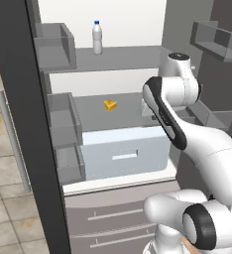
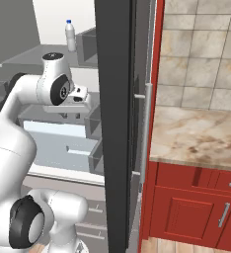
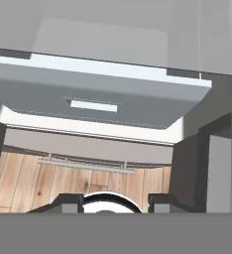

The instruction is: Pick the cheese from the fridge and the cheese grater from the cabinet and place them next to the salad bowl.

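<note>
With the end effector [image 3: 115, 201] empty and half-spread at frame bottom, swing it toward the cheese [image 1: 110, 104] mid-frame and descend squarely.

1. Cheese [image 1: 110, 104]: small yellow-orange wedge, lying flat on the fridge's middle shelf, just above the pale blue drawer.
2. Fridge [image 1: 123, 59]: tall, grey, door open, shelves and door bins showing.

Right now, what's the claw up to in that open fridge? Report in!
Claw empty, over the pale blue drawer. Small yellow-orange cheese wedge untouched on grey middle shelf. Nothing between them; clear bottle sits a shelf higher.
</note>
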